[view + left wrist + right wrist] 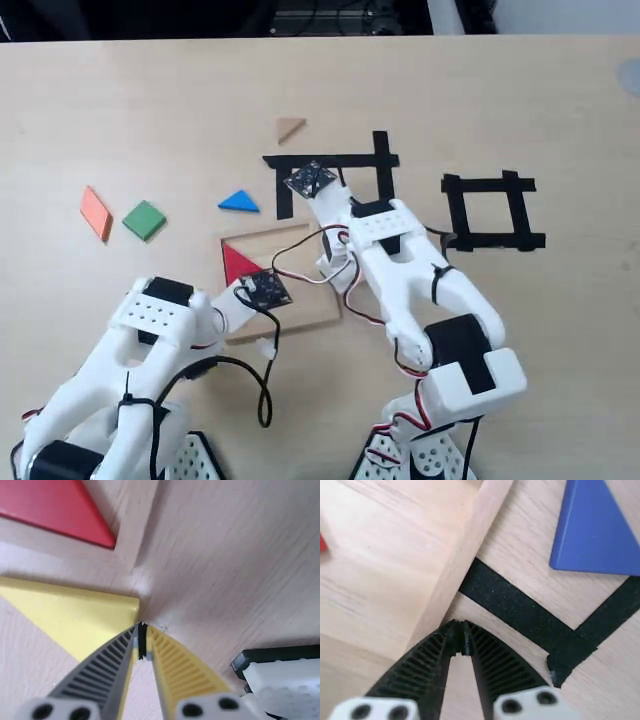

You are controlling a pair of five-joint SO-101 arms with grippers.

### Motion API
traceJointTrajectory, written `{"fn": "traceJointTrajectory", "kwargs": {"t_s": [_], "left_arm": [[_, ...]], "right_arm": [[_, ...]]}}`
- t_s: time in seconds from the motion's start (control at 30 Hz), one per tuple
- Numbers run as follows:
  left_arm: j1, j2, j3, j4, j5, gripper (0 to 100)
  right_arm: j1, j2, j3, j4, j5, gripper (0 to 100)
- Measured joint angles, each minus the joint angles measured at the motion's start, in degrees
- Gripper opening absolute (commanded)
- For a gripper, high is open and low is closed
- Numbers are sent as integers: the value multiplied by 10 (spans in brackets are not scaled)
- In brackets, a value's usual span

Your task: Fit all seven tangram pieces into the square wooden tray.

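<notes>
The left pincer (141, 636) is clenched, with its tips pressed together at the corner of a flat yellow triangle (75, 615) (that piece lies outside the rim). It hangs just outside the square wooden tray (315, 305), which lies on the pale wooden surface (150, 120) between the two arms. A flat red triangle (238, 265) lies in the tray's left part.

Just beyond the tray, the right pincer (461, 639) is also clenched and holds nothing. Its tips are beside the tray's rim and a strip of black tape (520, 612). A flat blue triangle (240, 202) lies near that tape outline. Farther left are a green square (144, 220) and an orange parallelogram (96, 213), close together. A small tan wooden triangle (290, 127) lies farthest off, and a second black tape square (492, 212) is marked out to the right.
</notes>
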Motion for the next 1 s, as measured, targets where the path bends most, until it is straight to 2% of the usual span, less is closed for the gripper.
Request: {"fn": "traceJointTrajectory", "kwargs": {"t_s": [0.2, 0.37, 0.6, 1.0], "left_arm": [[-24, 45, -41, -14, -17, 30], [-62, 178, -147, -44, -18, 30], [-69, 389, -377, 36, -20, 30], [-89, 389, -513, 40, 9, 30]], "right_arm": [[0, 0, 0, 0, 0, 11], [0, 0, 0, 0, 0, 11], [0, 0, 0, 0, 0, 11], [0, 0, 0, 0, 0, 11]]}}
